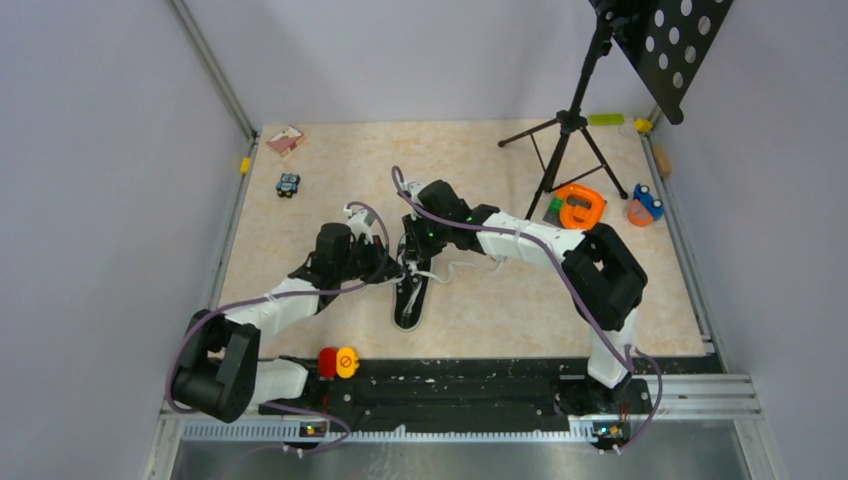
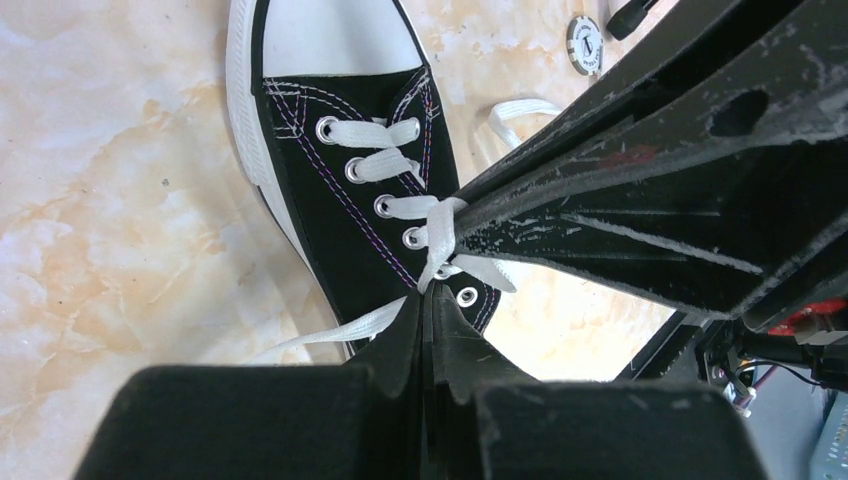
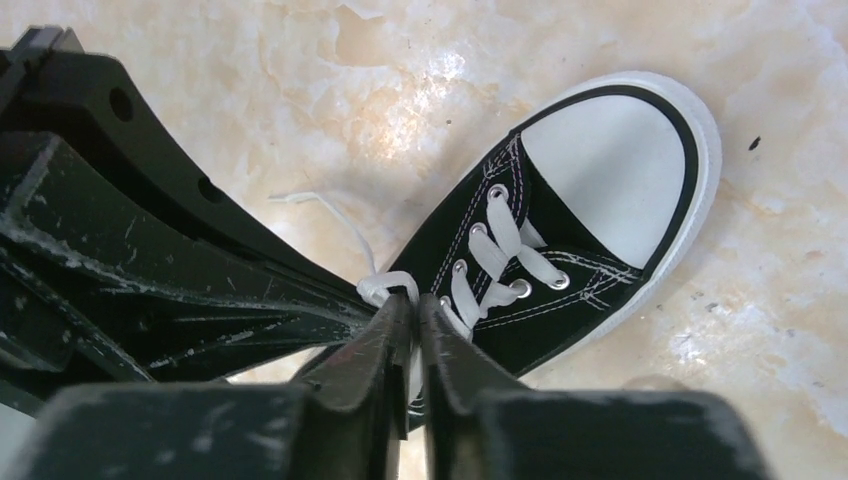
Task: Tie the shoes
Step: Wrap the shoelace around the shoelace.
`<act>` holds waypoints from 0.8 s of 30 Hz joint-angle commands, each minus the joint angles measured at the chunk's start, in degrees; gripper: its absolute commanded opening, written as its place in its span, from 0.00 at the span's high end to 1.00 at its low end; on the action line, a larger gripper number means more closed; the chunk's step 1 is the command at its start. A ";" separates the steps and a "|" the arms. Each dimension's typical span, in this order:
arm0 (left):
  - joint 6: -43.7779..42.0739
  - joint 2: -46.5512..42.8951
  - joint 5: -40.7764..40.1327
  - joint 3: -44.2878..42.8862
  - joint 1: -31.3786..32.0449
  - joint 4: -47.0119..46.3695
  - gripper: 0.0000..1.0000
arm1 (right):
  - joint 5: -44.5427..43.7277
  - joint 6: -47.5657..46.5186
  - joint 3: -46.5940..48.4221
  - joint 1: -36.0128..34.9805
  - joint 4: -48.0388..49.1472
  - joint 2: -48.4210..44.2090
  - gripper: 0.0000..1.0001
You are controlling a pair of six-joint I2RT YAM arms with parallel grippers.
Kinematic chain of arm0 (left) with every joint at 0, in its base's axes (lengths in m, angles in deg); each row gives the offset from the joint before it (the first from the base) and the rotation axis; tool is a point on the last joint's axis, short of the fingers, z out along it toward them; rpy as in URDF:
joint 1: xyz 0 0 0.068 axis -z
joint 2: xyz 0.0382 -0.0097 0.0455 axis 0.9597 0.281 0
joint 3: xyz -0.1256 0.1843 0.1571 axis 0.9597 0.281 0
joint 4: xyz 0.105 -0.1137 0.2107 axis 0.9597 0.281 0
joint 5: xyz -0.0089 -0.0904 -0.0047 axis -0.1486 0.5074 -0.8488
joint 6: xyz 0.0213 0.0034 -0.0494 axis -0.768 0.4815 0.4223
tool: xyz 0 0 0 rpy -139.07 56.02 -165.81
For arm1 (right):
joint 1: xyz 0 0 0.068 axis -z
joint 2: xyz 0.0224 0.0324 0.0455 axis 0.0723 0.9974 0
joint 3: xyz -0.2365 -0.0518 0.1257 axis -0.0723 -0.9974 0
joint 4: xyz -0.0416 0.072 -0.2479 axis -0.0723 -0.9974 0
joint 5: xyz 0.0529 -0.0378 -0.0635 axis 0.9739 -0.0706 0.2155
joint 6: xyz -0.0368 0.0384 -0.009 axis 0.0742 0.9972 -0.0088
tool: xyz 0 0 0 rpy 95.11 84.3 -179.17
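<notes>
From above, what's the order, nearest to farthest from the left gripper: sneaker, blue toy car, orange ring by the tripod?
1. The sneaker, right at the left gripper.
2. The blue toy car, farther back on the left.
3. The orange ring, off to the right beside the tripod.

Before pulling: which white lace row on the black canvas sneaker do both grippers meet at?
The white lace row farthest from the white rubber toe cap, bunched between left gripper and right gripper; the three rows nearer the toe lie flat.
</notes>
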State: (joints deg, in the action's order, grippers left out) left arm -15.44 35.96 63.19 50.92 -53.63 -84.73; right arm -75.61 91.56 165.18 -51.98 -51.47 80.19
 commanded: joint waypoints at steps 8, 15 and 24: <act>-2.56 -0.67 2.57 -1.75 0.34 1.59 1.00 | -2.61 0.66 -1.16 0.41 3.65 -4.46 1.00; -3.34 -2.29 1.59 -3.08 0.31 8.96 1.00 | -3.49 2.14 -5.63 0.42 7.75 -8.33 1.00; -2.84 -1.94 3.13 -5.23 0.33 13.88 1.00 | 0.79 4.44 -12.54 0.46 23.34 -10.30 1.00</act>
State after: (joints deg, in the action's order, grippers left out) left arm -17.74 33.62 65.16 47.83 -53.58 -71.72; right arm -77.10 94.55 153.70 -51.98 -38.33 72.62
